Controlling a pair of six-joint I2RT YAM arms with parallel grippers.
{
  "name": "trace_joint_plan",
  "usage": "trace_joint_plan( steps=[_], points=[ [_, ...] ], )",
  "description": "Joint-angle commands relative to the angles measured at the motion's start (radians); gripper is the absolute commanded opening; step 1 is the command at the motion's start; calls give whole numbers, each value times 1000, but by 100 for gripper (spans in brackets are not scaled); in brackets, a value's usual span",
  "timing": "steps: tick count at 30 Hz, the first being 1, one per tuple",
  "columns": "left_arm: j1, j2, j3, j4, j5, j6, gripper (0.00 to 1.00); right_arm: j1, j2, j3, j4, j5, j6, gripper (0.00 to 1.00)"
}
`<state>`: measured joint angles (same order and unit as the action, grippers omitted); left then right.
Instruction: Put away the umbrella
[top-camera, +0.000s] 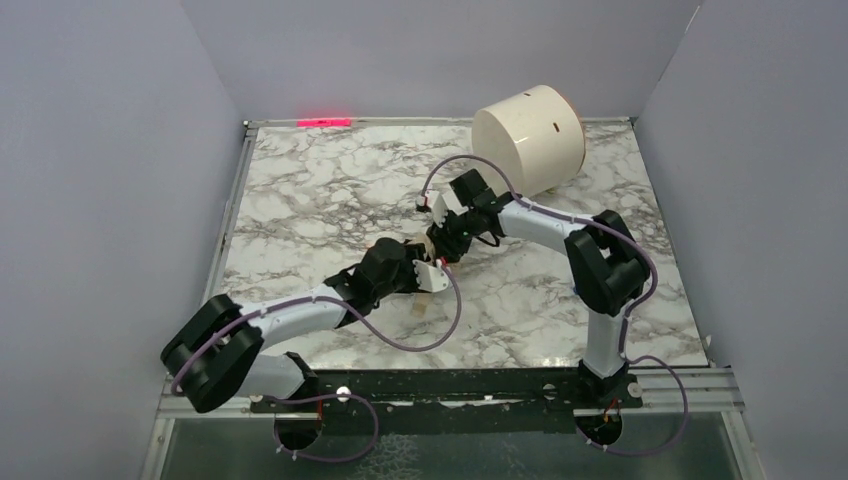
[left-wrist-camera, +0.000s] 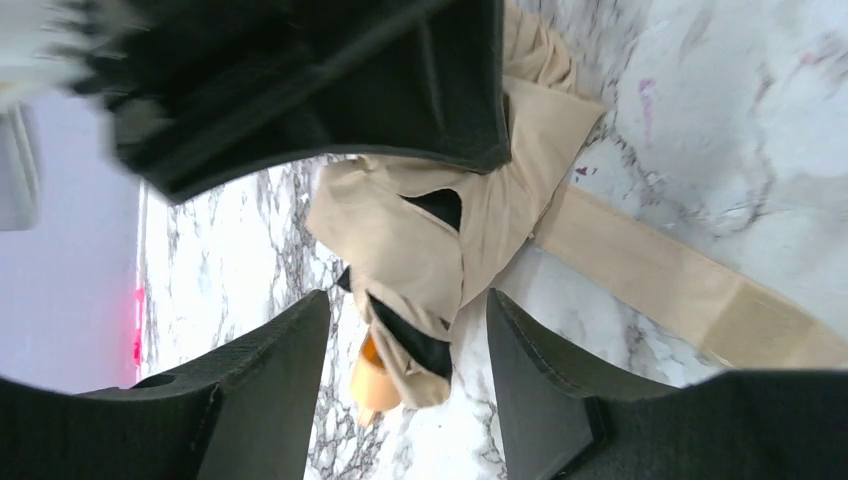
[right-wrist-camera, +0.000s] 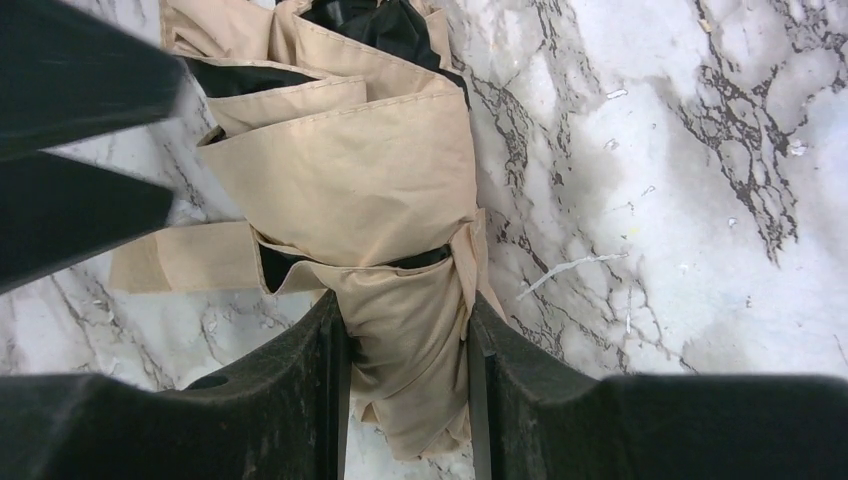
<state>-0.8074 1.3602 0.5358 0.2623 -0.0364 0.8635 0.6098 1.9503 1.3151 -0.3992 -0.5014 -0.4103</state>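
Note:
The beige folded umbrella (right-wrist-camera: 350, 170) lies on the marble table (top-camera: 320, 200) at mid-table, mostly hidden under both grippers in the top view. Its tan strap (left-wrist-camera: 680, 285) trails over the table and shows in the top view (top-camera: 424, 303). My right gripper (right-wrist-camera: 405, 305) is shut on the bunched fabric at one end. My left gripper (left-wrist-camera: 408, 300) is open, its fingers (left-wrist-camera: 270, 380) astride the other end, where the peach knob (left-wrist-camera: 372, 385) pokes out, without touching it. In the top view the left gripper (top-camera: 432, 268) and right gripper (top-camera: 445, 245) nearly meet.
A white cylindrical drum (top-camera: 528, 138) lies tilted at the back right of the table, just behind the right arm. Grey walls enclose the table on three sides. A red light (top-camera: 325, 122) glows at the back edge.

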Motion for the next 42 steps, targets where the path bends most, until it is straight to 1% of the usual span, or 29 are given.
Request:
trace_joint_plan(
  steps=[1, 3, 4, 7, 10, 12, 14, 16, 19, 21, 22, 24, 26, 31, 36, 39, 42],
  points=[
    [-6, -204, -19, -150, 108, -166, 60, 20, 38, -88, 70, 296, -57, 20],
    [-5, -293, -47, -171, 82, -223, 62, 48, 30, -116, 99, 339, -80, 19],
    [-4, -339, -60, -174, 52, -260, 65, 67, 22, -143, 119, 362, -93, 19],
    [2, -485, -102, -160, -85, -343, 72, 109, -1, -205, 183, 422, -112, 18],
    [19, -592, -143, -86, -236, -415, 79, 148, -31, -270, 235, 469, -115, 18],
    [50, -635, -156, -31, -274, -439, 82, 177, -52, -317, 276, 530, -113, 18],
    [103, -645, -147, -14, -259, -465, 84, 205, -66, -357, 313, 592, -109, 17],
    [176, -626, -126, -11, -219, -512, 85, 238, -81, -401, 357, 640, -112, 17],
    [288, -546, -82, -2, -169, -586, 88, 299, -100, -484, 464, 713, -180, 17],
    [340, -479, -41, -3, -145, -602, 89, 334, -98, -523, 516, 761, -215, 17],
    [357, -443, -21, -2, -110, -590, 89, 350, -96, -541, 542, 789, -232, 17],
    [385, -374, 27, -21, -14, -549, 90, 382, -92, -582, 606, 845, -271, 17],
    [401, -303, 86, -67, 115, -497, 91, 409, -84, -618, 665, 895, -300, 17],
    [417, -143, 211, -200, 336, -377, 92, 482, -62, -683, 793, 994, -340, 17],
    [418, -11, 315, -416, 609, -144, 92, 552, -20, -707, 889, 1073, -360, 17],
    [418, 62, 368, -525, 712, -12, 92, 578, 12, -700, 906, 1094, -348, 17],
    [416, 135, 423, -595, 774, 36, 92, 603, 30, -688, 911, 1109, -328, 17]
  ],
)
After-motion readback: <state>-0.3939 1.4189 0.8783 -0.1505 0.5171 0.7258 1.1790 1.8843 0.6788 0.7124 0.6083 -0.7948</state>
